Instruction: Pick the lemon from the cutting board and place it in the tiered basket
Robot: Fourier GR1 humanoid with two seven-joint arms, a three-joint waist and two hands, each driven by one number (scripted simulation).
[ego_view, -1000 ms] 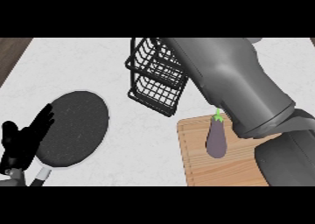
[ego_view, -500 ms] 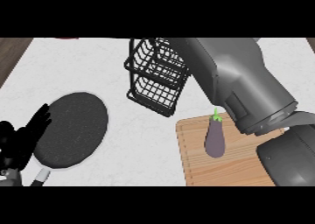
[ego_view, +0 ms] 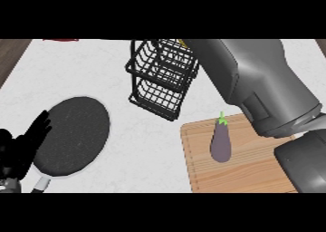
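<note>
White counter (ego_view: 79, 68), lemon apparently hidden, orientation unclear

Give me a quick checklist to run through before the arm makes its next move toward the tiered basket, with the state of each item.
1. Lemon in view: not ok. No lemon shows on the cutting board; only an eggplant lies there.
2. Right hand holding the lemon: cannot tell. The right forearm reaches up over the tiered basket, and the hand itself is out of view.
3. Basket ready: ok. It stands on the counter beyond the board, with a sliver of something yellow visible at its top.
4. Left hand out of the way: ok. It rests open at the view's left edge, beside the dark pan.
5. Eggplant undisturbed: ok, lying flat on the board.
</note>
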